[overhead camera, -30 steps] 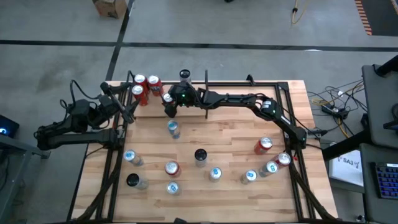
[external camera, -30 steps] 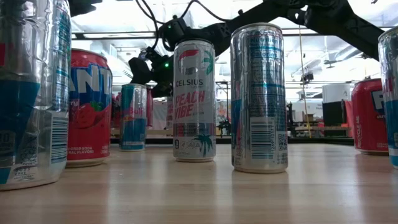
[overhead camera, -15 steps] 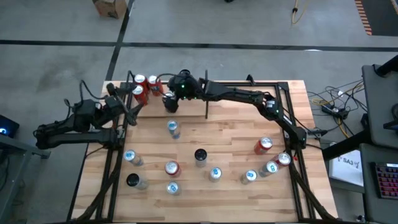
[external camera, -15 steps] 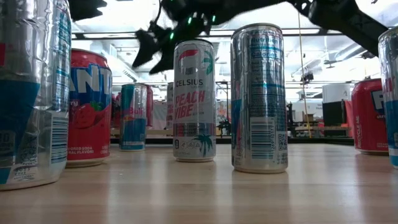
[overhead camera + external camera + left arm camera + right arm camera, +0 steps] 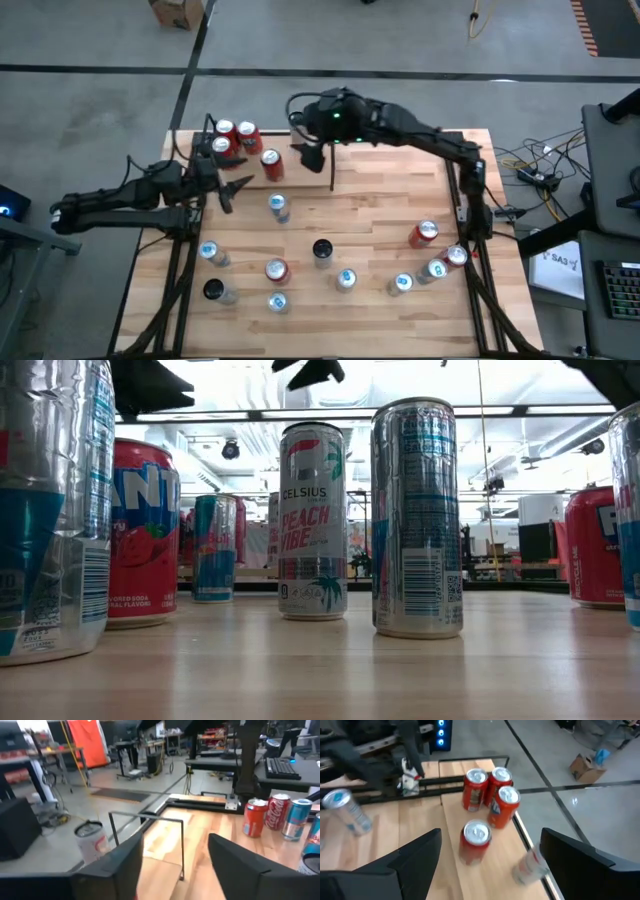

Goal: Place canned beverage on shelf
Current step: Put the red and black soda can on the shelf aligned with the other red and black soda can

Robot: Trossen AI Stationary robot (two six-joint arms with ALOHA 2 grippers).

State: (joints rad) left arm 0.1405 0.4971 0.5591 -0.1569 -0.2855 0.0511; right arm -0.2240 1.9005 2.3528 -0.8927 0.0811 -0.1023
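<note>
**Right gripper.** The right gripper (image 5: 308,158) hangs above the shelf (image 5: 452,827), the narrow bay of thin black frame with a light plank floor. Its fingers (image 5: 420,855) are spread wide and nothing sits between them, so we read it as released.

- Nearest, directly under the spread fingers and clear of both, stands the canned beverage (image 5: 270,163). It is a red can with a silver top, upright on the shelf plank.
- Just past it stand three more red cans (image 5: 490,790), upright in a tight cluster on the same plank, close against one another.
- To one side of the gripper a pale can (image 5: 530,865) shows off the plank edge. It is too blurred for us to identify.

**Left gripper.** The left gripper (image 5: 232,186) hovers at the open front edge of the shelf, near the red cluster and apart from the canned beverage. Its fingers (image 5: 120,865) stand apart with only bare wood in the gap, so it is released and empty.

- Closest ahead of it on the table (image 5: 380,230) is a blue-topped can (image 5: 278,207).
- Farther ahead, across the table, we see a red can (image 5: 256,817), a Coca-Cola can (image 5: 277,811) and a blue can (image 5: 299,819) side by side.

**Low view.** A Celsius Peach Vibe can (image 5: 312,520) and a silver can (image 5: 416,520) stand upright in the foreground.
</note>
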